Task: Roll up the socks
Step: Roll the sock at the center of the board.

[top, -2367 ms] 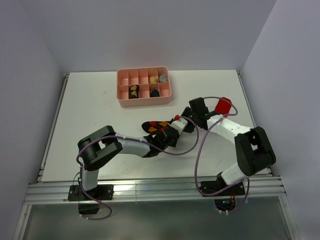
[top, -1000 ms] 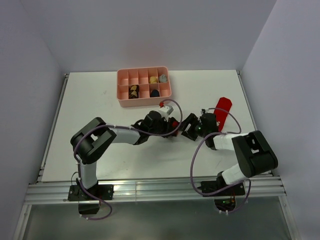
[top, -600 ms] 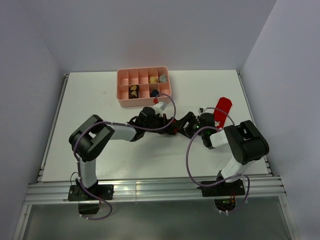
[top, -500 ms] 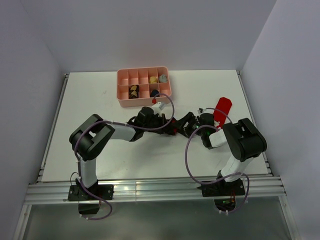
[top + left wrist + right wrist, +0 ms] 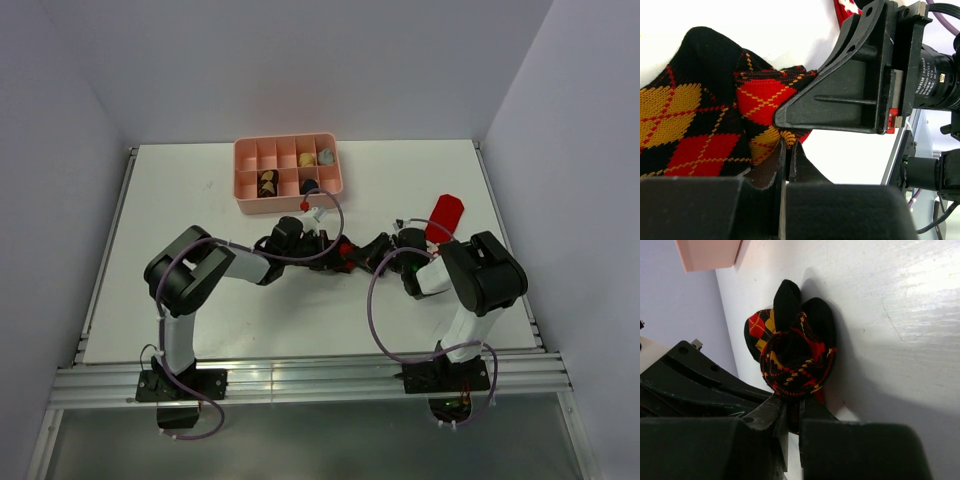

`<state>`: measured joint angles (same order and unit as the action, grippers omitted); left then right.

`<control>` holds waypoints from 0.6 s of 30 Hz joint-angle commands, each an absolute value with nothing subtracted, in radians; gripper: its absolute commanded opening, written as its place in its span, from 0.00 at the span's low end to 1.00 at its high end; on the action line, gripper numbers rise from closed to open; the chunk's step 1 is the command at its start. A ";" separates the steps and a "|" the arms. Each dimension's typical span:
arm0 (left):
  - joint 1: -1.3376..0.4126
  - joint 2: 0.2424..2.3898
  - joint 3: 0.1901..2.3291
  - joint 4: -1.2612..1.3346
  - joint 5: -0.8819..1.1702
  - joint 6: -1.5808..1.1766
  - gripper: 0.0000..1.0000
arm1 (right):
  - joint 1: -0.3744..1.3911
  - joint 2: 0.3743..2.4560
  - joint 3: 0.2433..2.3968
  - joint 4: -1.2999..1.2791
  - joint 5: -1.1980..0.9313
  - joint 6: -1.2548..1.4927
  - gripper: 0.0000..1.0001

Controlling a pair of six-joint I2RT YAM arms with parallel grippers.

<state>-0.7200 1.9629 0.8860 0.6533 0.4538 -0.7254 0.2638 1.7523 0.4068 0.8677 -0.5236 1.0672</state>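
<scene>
Two black argyle socks [image 5: 700, 125], each with tan and red-orange diamonds, lie together at mid-table [image 5: 346, 251]. In the right wrist view their end shows as a rolled bundle [image 5: 797, 357]. My left gripper [image 5: 787, 147] is shut on a fold of that fabric from the left [image 5: 330, 250]. Facing it, my right gripper [image 5: 799, 412] is shut on the bundle's lower edge [image 5: 368, 256]. The plain red sock [image 5: 445, 215] lies flat to the right, apart from both grippers; its white-trimmed end [image 5: 842, 9] peeks in at the top of the left wrist view.
A pink compartment tray [image 5: 288, 190] with several small items stands just behind the left arm; its corner [image 5: 707, 252] shows in the right wrist view. The two grippers nearly touch. Side walls enclose the white table [image 5: 200, 300].
The right gripper has closed onto the argyle bundle, having stood open half a second ago. Both grippers and the socks shifted slightly left and back. The red sock has not moved.
</scene>
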 commanded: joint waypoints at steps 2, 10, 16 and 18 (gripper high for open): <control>-0.716 1.945 0.868 0.709 0.471 -0.707 0.01 | 0.264 1.694 0.429 0.787 -0.502 1.037 0.00; -0.748 1.795 0.825 0.618 0.267 -0.559 0.39 | 0.310 1.550 0.599 0.268 -0.341 0.940 0.00; -0.891 1.712 0.851 0.490 -0.059 -0.370 0.64 | 0.362 1.545 0.730 0.008 -0.223 0.951 0.00; -0.933 1.715 0.859 0.477 -0.112 -0.325 0.65 | 0.370 1.548 0.759 -0.058 -0.197 0.954 0.00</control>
<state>-0.8787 1.7390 0.8314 0.5373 0.0669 -0.4511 0.3534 1.5673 0.7040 0.1345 -0.2863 0.9668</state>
